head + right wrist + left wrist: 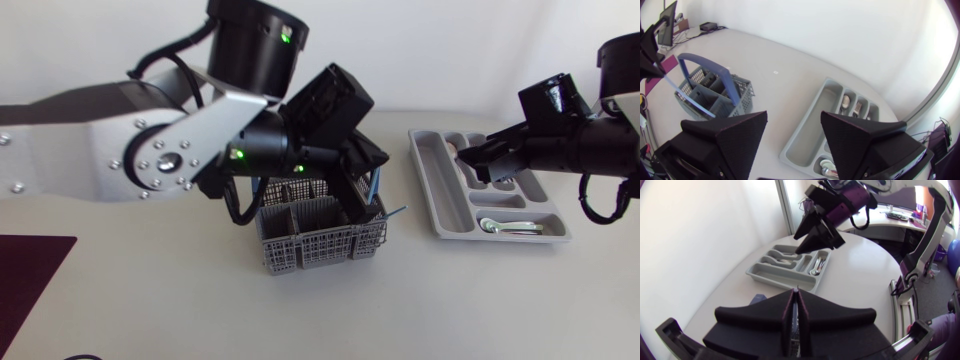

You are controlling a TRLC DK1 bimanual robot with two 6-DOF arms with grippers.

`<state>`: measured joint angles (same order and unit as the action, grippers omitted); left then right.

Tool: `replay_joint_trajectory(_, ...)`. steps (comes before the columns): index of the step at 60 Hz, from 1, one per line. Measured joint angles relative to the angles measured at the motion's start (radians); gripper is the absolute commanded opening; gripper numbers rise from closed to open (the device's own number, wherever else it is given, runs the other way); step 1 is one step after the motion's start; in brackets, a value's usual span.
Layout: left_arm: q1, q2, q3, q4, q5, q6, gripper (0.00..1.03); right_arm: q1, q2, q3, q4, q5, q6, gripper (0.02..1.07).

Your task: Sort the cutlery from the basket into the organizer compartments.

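Pick step: L end effector (pixel 796 292) clenched on blue-handled utensil (pixel 690 97) above basket (pixel 300 255); next needs carry to matching organizer (pixel 436 185) slot; R end effector (pixel 794 118) released, empty

Chunky silver-grey left arm (pixel 90 140) dotted with little screws (pixel 160 145), black joints with green lights (pixel 238 154), black cables (pixel 150 57) looping off. Right arm (pixel 570 145) mostly black, bit of white. Broad matte black wedge fingers (pixel 725 137).

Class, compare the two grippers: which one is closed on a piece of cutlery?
The left gripper, over the basket: its fingers pinch a thin blue piece. The right gripper stands open above the organizer, empty.
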<state>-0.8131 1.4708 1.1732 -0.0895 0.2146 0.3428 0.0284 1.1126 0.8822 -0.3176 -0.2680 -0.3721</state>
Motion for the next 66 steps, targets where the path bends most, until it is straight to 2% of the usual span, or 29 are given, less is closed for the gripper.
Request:
replay_joint_trajectory(5,0.009,-0.036,0.036,-0.036,0.022,-0.017,0.03,0.026,-0.070,-0.019,-0.006,-0.041,-0.008,0.81)
replay_joint_trajectory(15,0.038,-0.080,0.109,-0.085,0.081,-0.069,0.03,0.069,-0.187,-0.046,-0.049,-0.191,-0.030,0.81)
replay_joint_trajectory(28,0.095,-0.084,0.149,-0.151,0.206,-0.154,0.03,0.169,-0.269,-0.103,-0.083,-0.305,-0.056,0.80)
replay_joint_trajectory(37,0.121,-0.078,0.157,-0.168,0.269,-0.195,0.03,0.235,-0.277,-0.125,-0.078,-0.309,-0.056,0.79)
replay_joint_trajectory(46,0.128,-0.060,0.158,-0.168,0.325,-0.233,0.03,0.282,-0.235,-0.127,-0.041,-0.308,-0.055,0.70)
replay_joint_trajectory(51,0.134,-0.043,0.159,-0.168,0.357,-0.251,0.03,0.301,-0.207,-0.127,-0.022,-0.307,-0.055,0.69)
replay_joint_trajectory(66,0.162,0.006,0.169,-0.169,0.434,-0.297,0.03,0.344,-0.129,-0.127,0.020,-0.304,-0.041,0.57)
